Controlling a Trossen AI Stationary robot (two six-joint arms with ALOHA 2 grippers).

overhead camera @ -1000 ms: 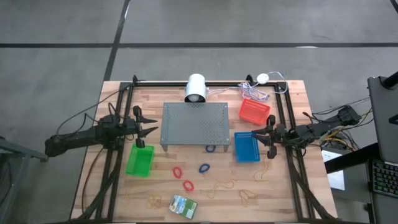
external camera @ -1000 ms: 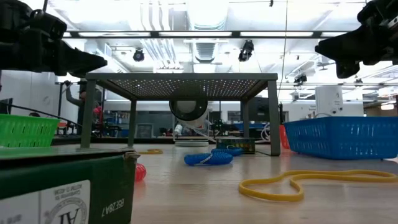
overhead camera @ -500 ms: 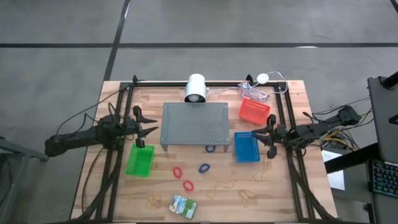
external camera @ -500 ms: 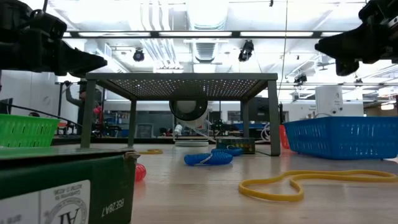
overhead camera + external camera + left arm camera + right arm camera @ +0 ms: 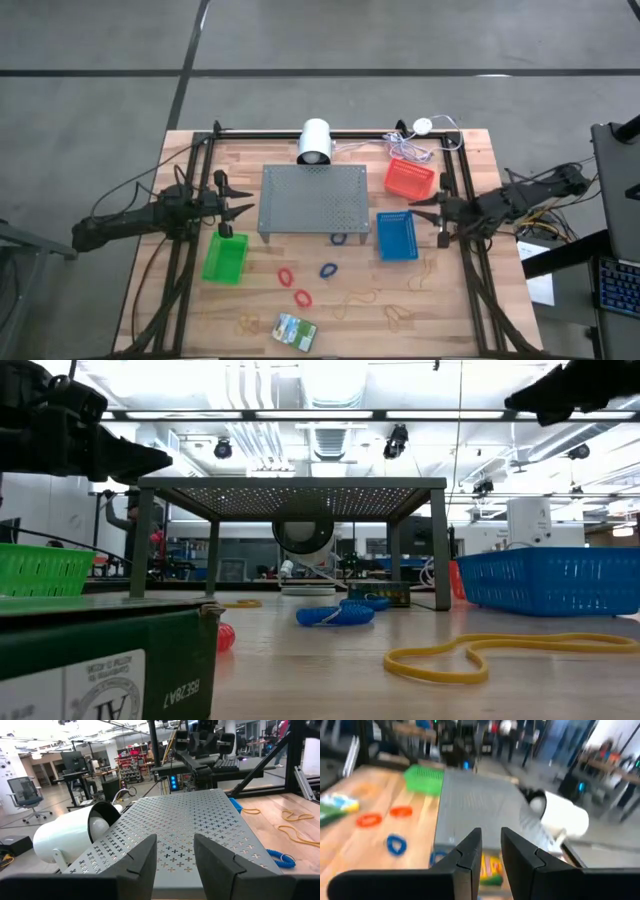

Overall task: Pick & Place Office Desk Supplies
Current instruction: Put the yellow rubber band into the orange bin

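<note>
The wooden surface [image 5: 470, 300] holds a grey metal stand full of little holes [image 5: 312, 201] in the middle. Beside the stand, on the left side, hangs the left end effector [image 5: 238, 211], just above the far end of the green plastic mesh basket [image 5: 224, 258]. Its two dark fingers [image 5: 135, 865] are spread a little and hold nothing. On the other side, the right end effector [image 5: 422, 207] hangs by the far right corner of the blue plastic mesh basket [image 5: 396, 236], near the red plastic mesh basket [image 5: 409, 177]. Its fingers [image 5: 465, 855] are close together with a thin gap, and nothing is between them. The office things lie on the surface in front of the stand. Two small red loop bands [image 5: 286, 275] [image 5: 302, 297] lie side by side, and a small blue loop band [image 5: 328, 270] sits just to their right. Another blue band [image 5: 339, 238] peeks out from under the front edge of the stand. Thin tan rubber bands [image 5: 400, 317] are scattered near the front right, and one more [image 5: 246, 322] lies close to the small green and yellow crayon box [image 5: 295, 330] at the front edge. A white round lamp-like thing [image 5: 315, 141] stands behind the stand.
</note>
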